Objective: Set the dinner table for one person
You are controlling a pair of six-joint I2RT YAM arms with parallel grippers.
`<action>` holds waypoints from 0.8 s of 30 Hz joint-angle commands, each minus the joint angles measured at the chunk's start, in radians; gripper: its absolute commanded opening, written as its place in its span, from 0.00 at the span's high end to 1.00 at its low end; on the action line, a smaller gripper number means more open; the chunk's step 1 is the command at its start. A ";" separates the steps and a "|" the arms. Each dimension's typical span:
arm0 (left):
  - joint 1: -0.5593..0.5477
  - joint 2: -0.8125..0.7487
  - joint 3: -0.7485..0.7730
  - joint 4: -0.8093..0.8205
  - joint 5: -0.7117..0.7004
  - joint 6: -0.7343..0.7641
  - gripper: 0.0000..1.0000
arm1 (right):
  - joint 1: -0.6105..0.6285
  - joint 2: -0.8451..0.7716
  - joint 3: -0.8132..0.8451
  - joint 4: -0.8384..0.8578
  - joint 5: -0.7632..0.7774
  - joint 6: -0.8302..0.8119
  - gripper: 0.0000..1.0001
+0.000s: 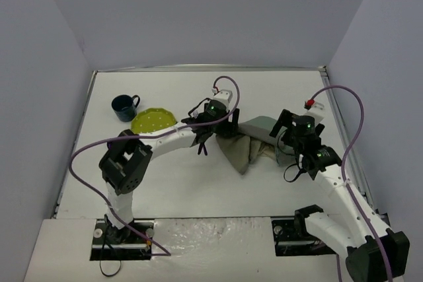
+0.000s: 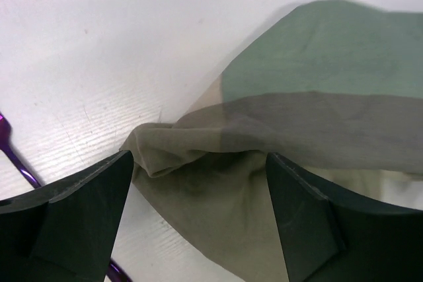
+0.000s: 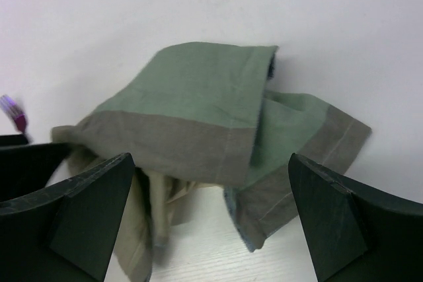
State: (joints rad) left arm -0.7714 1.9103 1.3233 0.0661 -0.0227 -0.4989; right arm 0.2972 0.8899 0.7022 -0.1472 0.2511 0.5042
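The white dinner table (image 1: 264,90) fills the top view. A crumpled beige-and-green placemat (image 1: 254,142) lies right of centre. My left gripper (image 1: 223,130) is open at the placemat's left side; in the left wrist view (image 2: 198,163) a beige fold (image 2: 198,183) lies between its spread fingers, ungripped. My right gripper (image 1: 279,140) is open at the placemat's right side; in the right wrist view (image 3: 211,163) its jaws stand wide, with the green folded part (image 3: 198,90) just ahead. A blue mug (image 1: 124,105) and a green plate (image 1: 153,121) sit at the left.
A purple utensil handle (image 2: 16,156) lies on the table left of the left fingers, and its end also shows in the right wrist view (image 3: 13,111). Grey walls enclose the table on three sides. Purple cables loop from both arms.
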 commanded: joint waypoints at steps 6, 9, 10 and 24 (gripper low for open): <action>-0.010 -0.248 -0.070 -0.016 0.086 -0.079 0.22 | -0.110 0.153 0.010 0.062 -0.177 0.042 0.12; -0.026 -0.265 -0.154 0.006 0.142 -0.168 0.22 | -0.110 0.176 0.014 0.068 -0.169 0.045 0.15; -0.037 -0.265 -0.176 0.010 0.153 -0.181 0.22 | -0.110 0.184 0.011 0.068 -0.166 0.048 0.17; -0.052 -0.255 -0.279 0.044 0.147 -0.273 0.22 | -0.118 0.207 -0.076 0.161 -0.209 0.176 0.14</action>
State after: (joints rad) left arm -0.8244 1.7092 1.0332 0.0397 0.1306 -0.7415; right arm 0.1897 1.0823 0.6464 -0.0808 0.0641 0.6135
